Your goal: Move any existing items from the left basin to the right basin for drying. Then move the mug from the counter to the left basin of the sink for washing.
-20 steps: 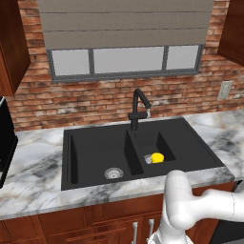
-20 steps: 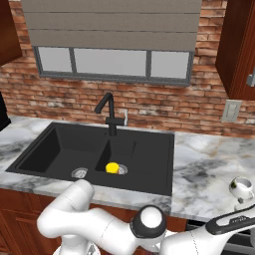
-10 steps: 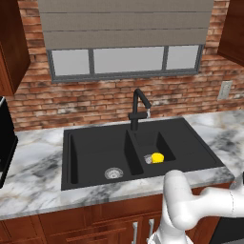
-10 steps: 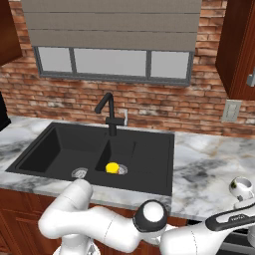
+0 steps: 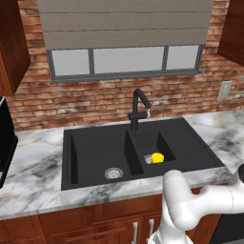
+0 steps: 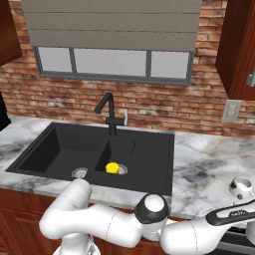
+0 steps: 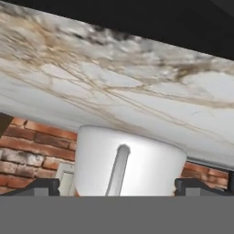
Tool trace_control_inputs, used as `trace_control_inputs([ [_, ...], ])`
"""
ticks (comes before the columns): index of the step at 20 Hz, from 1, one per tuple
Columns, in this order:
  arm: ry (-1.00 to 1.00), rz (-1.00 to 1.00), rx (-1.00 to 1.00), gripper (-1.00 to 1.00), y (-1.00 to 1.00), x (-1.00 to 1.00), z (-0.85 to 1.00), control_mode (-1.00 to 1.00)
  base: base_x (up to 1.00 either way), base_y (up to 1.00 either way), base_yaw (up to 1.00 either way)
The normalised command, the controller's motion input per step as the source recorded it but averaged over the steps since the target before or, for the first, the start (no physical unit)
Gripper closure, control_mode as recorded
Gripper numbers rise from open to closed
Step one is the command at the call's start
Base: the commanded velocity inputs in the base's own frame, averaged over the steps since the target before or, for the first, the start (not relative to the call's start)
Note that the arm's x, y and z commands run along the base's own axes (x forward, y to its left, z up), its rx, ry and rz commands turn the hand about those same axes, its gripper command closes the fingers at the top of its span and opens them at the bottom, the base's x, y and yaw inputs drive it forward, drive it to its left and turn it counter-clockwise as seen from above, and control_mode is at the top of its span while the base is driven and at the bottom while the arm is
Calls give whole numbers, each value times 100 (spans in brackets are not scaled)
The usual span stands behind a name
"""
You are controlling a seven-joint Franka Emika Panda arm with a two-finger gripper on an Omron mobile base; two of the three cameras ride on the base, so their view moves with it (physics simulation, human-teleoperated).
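Observation:
The white mug point(image 6: 242, 187) stands on the marble counter point(image 6: 204, 169) at the far right, and my arm reaches low toward it. In the hand view the mug point(image 7: 128, 157) sits close between my two fingertips point(image 7: 42, 185), and my gripper point(image 7: 119, 186) is open around it without a visible squeeze. This view is rolled, so the counter point(image 7: 114, 87) appears above the mug. A small yellow item point(image 5: 157, 157) point(image 6: 112, 168) lies in the narrower right basin point(image 5: 164, 143) of the black sink, beside its drain. The wider left basin point(image 5: 95, 152) holds only its silver drain point(image 5: 113, 173).
A black gooseneck faucet point(image 5: 138, 109) rises behind the sink divider. A brick wall with a window runs along the back, with a wall outlet point(image 6: 231, 110) above the right counter. Dark wooden cabinets point(image 6: 239, 50) hang at the upper right, and a black appliance point(image 5: 5, 143) sits at the left edge.
My arm's elbow has shifted slightly. The mug and the yellow item have not moved, and the gripper stays open.

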Motion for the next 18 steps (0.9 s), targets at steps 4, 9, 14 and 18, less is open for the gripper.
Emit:
trace_control_inputs([
  [4,0,3,0,-100,-8,0,-8,-100,0,0,0],
  [9,0,3,0,-100,-10,0,-12,-100,0,0,0],
  [14,0,2,0,100,-6,0,-9,-100,0,0,0],
  [18,0,2,0,100,0,0,-2,-100,0,0,0],
])
